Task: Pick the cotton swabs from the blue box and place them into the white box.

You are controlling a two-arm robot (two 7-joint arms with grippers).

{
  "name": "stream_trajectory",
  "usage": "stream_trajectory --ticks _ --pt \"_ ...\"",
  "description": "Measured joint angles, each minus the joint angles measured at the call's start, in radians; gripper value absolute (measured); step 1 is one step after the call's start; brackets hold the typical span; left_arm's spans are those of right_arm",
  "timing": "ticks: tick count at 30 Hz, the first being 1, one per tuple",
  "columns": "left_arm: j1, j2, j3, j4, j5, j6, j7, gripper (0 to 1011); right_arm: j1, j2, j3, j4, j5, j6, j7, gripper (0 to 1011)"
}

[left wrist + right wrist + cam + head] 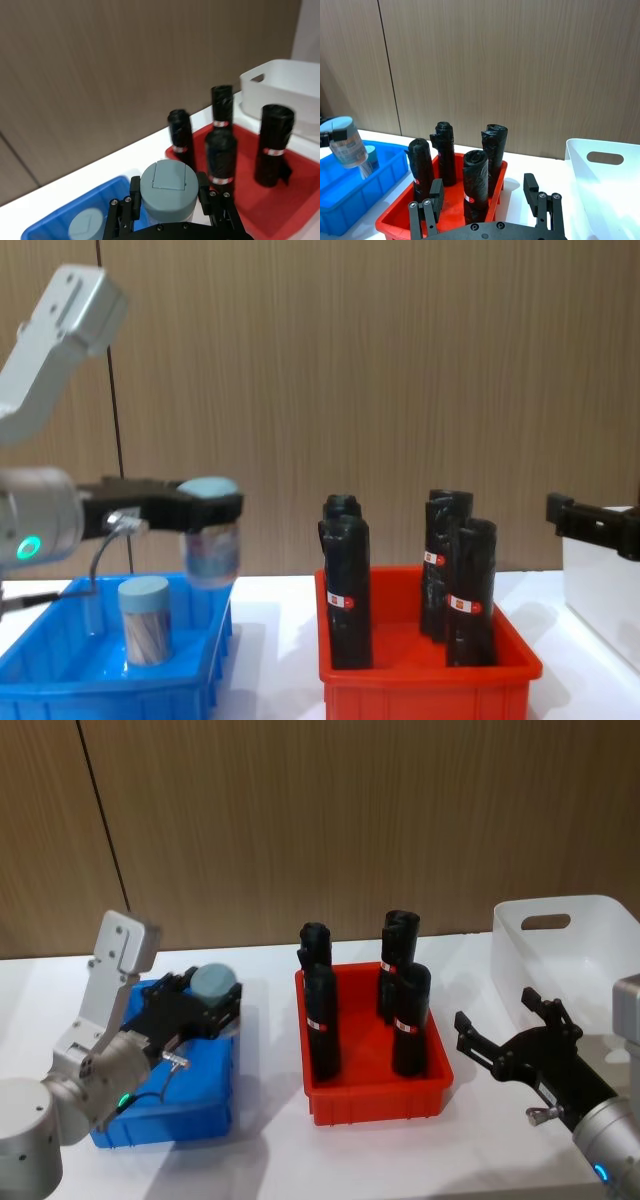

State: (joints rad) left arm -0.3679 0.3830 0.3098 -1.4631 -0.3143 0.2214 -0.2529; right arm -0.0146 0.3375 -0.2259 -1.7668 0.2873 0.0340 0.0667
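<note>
Since your left end effector (206,1008) clamps a cotton swab jar (215,982) above the blue box (200,1122), swing it to the white box (600,935); right end effector (499,1020) waits, spread.

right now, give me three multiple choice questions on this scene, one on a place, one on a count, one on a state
1. Where is the cotton swab jar that the left end effector holds?
A) in the air above the blue box
B) inside the white box
C) lying on the table

2. How many black rolls stand in the red bin?
A) two
B) four
C) six

3. The right end effector is:
A) shut on a roll
B) shut on a jar
C) open and empty

Answers:
1 A: the chest view shows the jar hanging clear over the bin's right end.
2 B: four upright rolls can be counted in the head view.
3 C: its fingers are spread with nothing between them.
</note>
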Motion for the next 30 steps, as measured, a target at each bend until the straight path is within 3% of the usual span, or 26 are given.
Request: stream_trajectory --ticks 15,30 --pt "-0.056 -0.033 0.017 -0.029 -0.032 0.016 -0.178 669 0.0 0.0 0.0 0.0 0.0 0.0 0.0 1002" --pt "-0.202 -0.107 0.045 0.089 -0.014 0.078 -0.42 669 0.0 0.0 0.0 0.0 0.0 0.0 0.0 1001"
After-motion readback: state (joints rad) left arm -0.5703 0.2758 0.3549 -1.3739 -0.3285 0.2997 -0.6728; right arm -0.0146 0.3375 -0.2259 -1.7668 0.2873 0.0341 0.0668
